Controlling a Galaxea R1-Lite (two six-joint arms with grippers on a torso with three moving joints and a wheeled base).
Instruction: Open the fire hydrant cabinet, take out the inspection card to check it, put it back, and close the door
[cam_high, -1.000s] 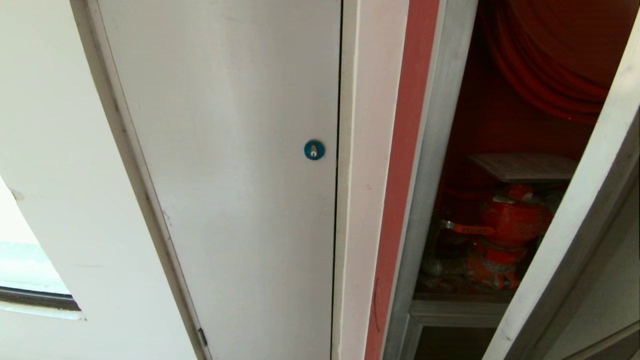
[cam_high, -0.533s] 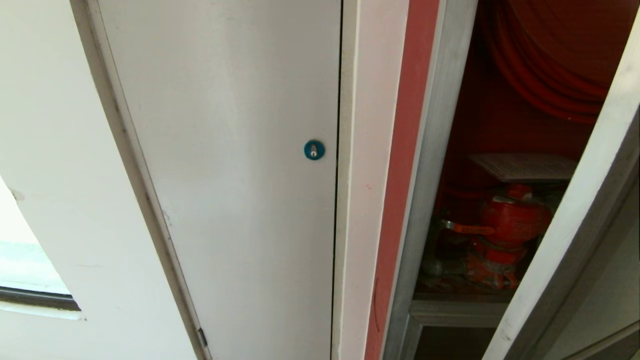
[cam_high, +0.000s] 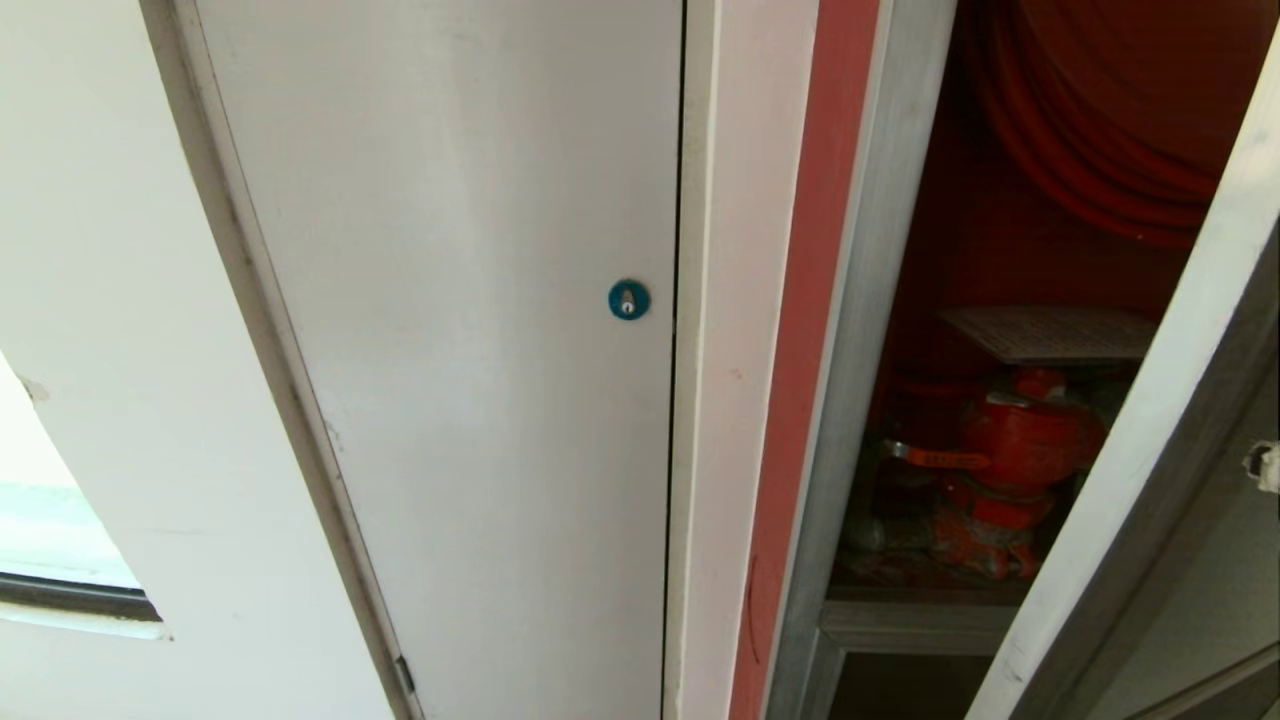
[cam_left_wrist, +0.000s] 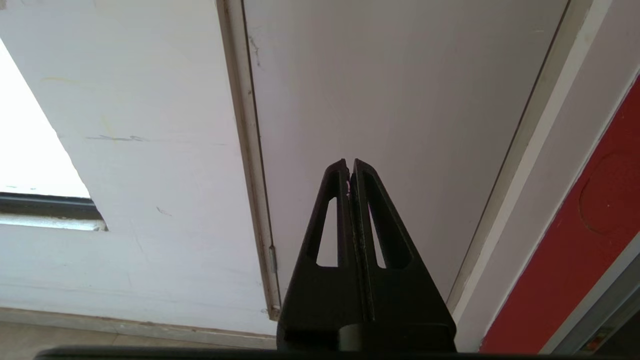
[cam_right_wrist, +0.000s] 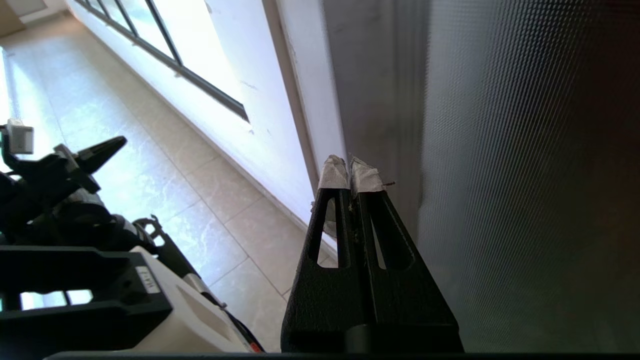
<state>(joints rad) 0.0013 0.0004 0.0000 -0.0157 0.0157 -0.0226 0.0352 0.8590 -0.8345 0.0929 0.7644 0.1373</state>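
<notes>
No brand or label legible anywhere. The inspection card shows a fine printed grid, but its writing is too small to read from my head camera. A small white tag on my base shows marks I cannot make out.

My right gripper: jaws pressed together, white-taped tips meeting, nothing between them. It sits just beside the silver frame of the door, in front of the dimpled dark glass; I cannot tell whether the tips touch the frame. In my head view only a small white bit shows at the far right edge, against the door's edge.

My left gripper: jaws also closed tight, empty, pointing at the plain white door with the round blue lock, apart from it.

The fire hydrant cabinet stands open, to the right of the white door, red strip along its near edge. The card lies flat inside, on top of the red valve, with the red hose coiled above. The door is swung out at right.
</notes>
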